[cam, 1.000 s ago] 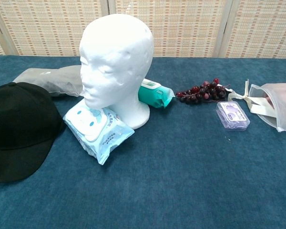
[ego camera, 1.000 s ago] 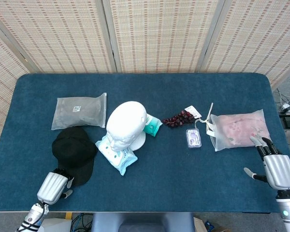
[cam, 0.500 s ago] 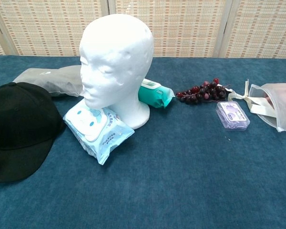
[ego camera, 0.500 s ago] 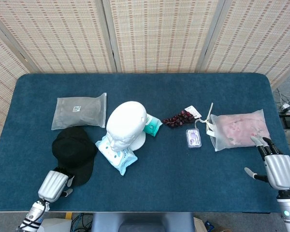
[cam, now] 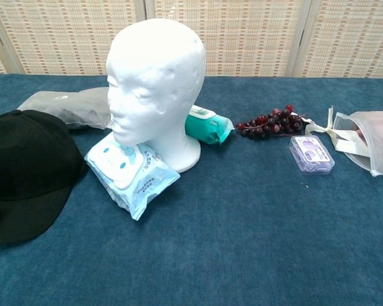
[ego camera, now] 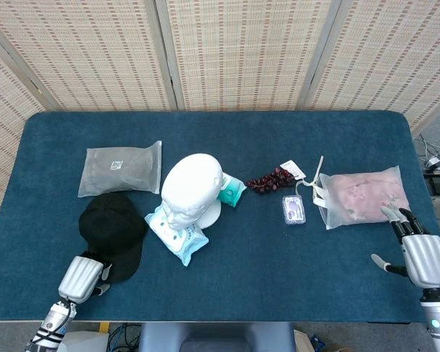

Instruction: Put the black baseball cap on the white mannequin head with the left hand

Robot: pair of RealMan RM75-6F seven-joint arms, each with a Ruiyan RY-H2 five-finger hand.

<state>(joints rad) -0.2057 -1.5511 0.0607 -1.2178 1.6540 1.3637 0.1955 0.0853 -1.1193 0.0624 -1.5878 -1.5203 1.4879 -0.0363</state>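
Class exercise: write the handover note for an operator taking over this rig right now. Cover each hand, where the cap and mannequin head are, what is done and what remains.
Left hand: at the near brim of the black baseball cap; whether it grips is unclear.
Right hand: open, near the table's right edge, holding nothing.
White mannequin head: upright and bare, right of the cap.
Done: nothing visible; the cap lies on the table.
Left: grasp, lift, seat it on the head.

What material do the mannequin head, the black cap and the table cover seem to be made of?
The mannequin head looks like white foam, matte, with small dents and a grainy surface. The black cap looks like woven cloth, dull and soft, its crown rounded, with no shine. The table cover seems to be blue felt or short-pile fabric, with a fuzzy, mottled surface; the exact fibre cannot be told.
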